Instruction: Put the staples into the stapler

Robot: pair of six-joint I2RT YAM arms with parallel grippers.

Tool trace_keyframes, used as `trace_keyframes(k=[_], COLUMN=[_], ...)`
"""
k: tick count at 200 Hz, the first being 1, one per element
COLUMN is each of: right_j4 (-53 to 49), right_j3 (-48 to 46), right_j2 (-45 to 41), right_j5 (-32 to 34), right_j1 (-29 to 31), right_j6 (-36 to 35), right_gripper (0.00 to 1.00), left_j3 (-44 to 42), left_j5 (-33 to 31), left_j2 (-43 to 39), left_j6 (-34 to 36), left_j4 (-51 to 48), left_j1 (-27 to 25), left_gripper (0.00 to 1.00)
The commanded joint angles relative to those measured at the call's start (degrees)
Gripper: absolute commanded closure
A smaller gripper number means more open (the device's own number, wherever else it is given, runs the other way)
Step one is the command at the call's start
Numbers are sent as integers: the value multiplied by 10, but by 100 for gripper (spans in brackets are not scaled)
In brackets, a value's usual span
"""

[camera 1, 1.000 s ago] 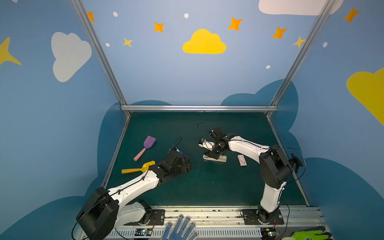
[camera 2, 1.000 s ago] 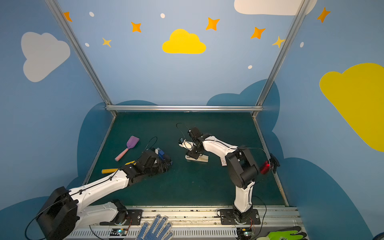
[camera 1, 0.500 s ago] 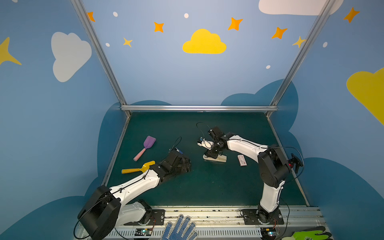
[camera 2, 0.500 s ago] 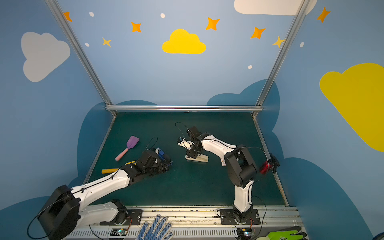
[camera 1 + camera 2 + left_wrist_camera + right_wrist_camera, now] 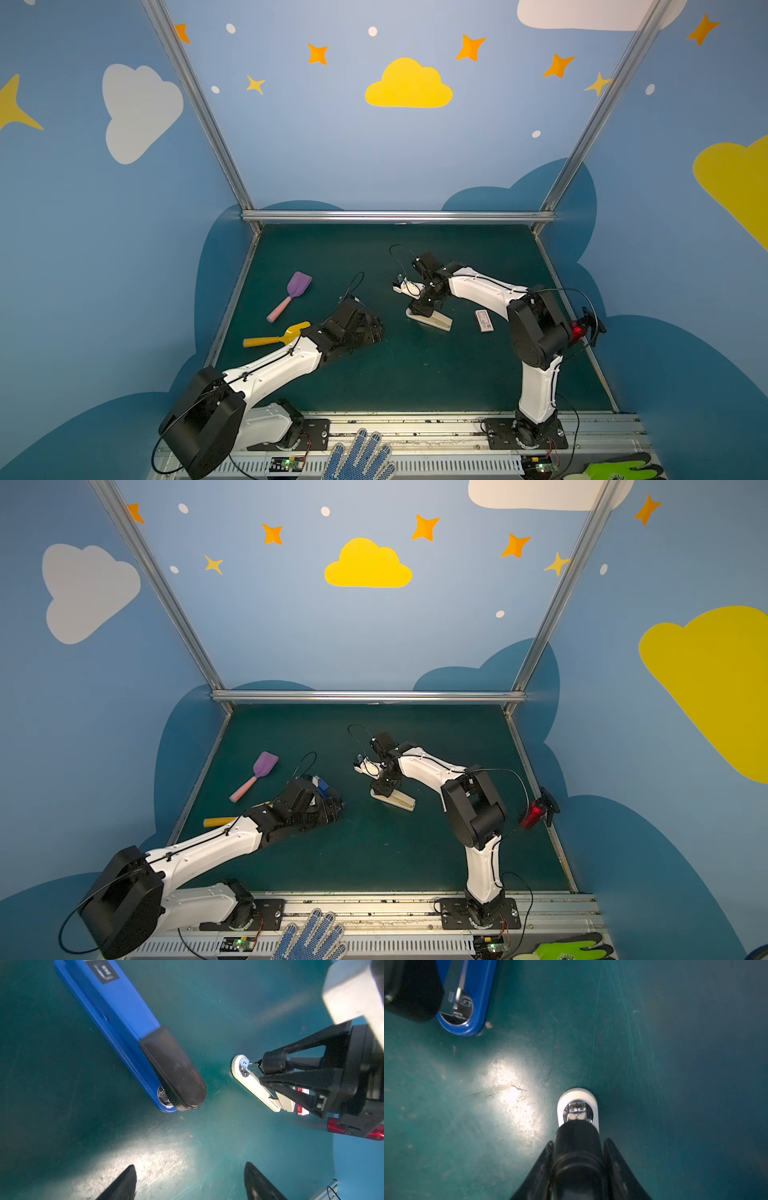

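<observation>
A white stapler point(image 5: 430, 320) with a black top stands mid-table in both top views. My right gripper point(image 5: 419, 305) comes down on it from above and is shut on its black top point(image 5: 577, 1138). The white base's nose point(image 5: 577, 1097) sticks out past the fingers. The staples box point(image 5: 484, 321), white with a red mark, lies flat just right of that stapler; the right arm hides it in a top view. My left gripper point(image 5: 190, 1176) is open and empty, low over the mat beside a blue stapler point(image 5: 124, 1022) with a black top.
A purple spatula with a pink handle point(image 5: 291, 297) and a yellow scoop point(image 5: 276, 336) lie at the left of the green mat point(image 5: 415, 374). A blue dotted glove point(image 5: 361, 457) and a green glove point(image 5: 619, 469) rest on the front rail. Walls close in on three sides.
The white stapler has turned, its right end swinging toward the front. The right gripper keeps its hold on the white stapler, and the left arm stays where it was.
</observation>
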Motion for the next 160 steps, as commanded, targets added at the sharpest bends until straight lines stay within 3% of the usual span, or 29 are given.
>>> trace_keyframes(k=[1, 58, 89, 107, 136, 160], right_j4=[-28, -43, -61, -63, -51, -30], right_j3=[15, 14, 20, 21, 16, -3], right_j2=[4, 0, 6, -2, -40, -92], right_j5=[-3, -5, -17, -17, -26, -67], right_j1=[3, 2, 2, 2, 2, 0], right_j6=[8, 6, -2, -5, -19, -36], right_gripper=[59, 62, 91, 100, 100, 100], left_j3=[13, 16, 15, 13, 13, 5], left_j5=[3, 11, 15, 16, 27, 66], left_j2=[2, 13, 13, 9, 1, -12], left_j6=[5, 5, 1, 0, -7, -27], left_j4=[6, 15, 20, 22, 23, 41], left_j1=[3, 5, 5, 5, 10, 28], left_gripper=[20, 20, 20, 20, 21, 30])
